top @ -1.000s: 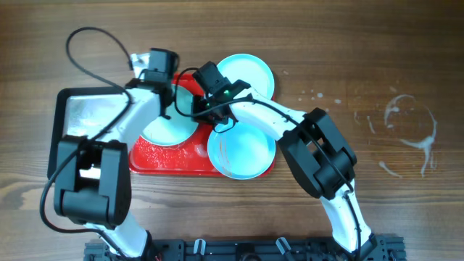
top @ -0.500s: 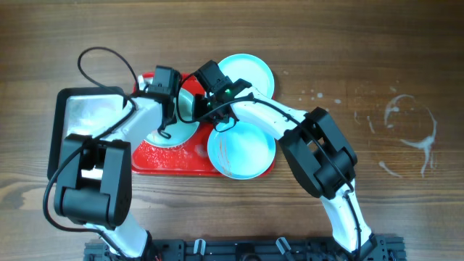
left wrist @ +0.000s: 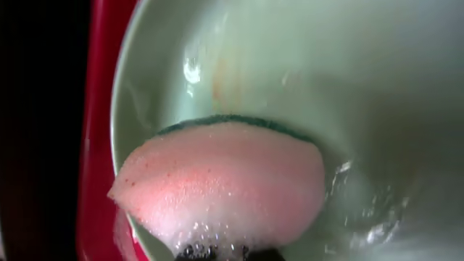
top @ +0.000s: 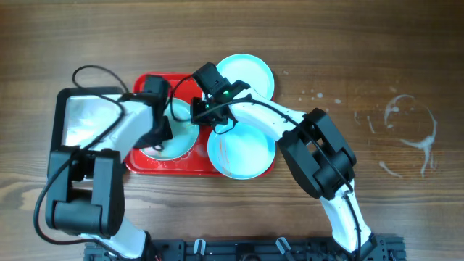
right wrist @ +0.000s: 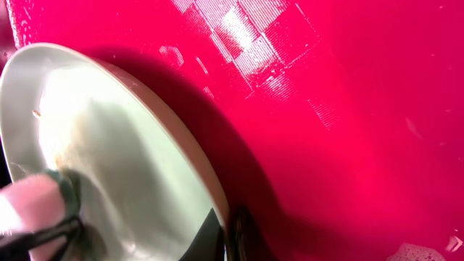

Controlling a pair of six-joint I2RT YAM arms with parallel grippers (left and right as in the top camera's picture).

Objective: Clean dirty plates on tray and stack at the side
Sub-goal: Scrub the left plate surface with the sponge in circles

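Observation:
One pale aqua plate (top: 177,136) lies on the red tray (top: 170,165). My left gripper (top: 161,132) is shut on a pink, foamy sponge with a green scouring side (left wrist: 225,181) and presses it into this plate (left wrist: 326,87), which carries a faint reddish smear. My right gripper (top: 200,113) is shut on the same plate's rim; in the right wrist view the rim (right wrist: 210,196) sits between its fingers, over the tray (right wrist: 348,109). A second plate (top: 250,72) overlaps the tray's back right corner. A third plate (top: 243,151) overlaps the tray's right edge.
A black-rimmed silvery metal pan (top: 78,119) sits left of the tray. Dried whitish water marks (top: 406,134) spot the wooden table at the right. The two arms come close together over the tray.
My left gripper has swept the sponge from the tray's back edge toward the front across the plate. The right gripper has stayed still on the rim.

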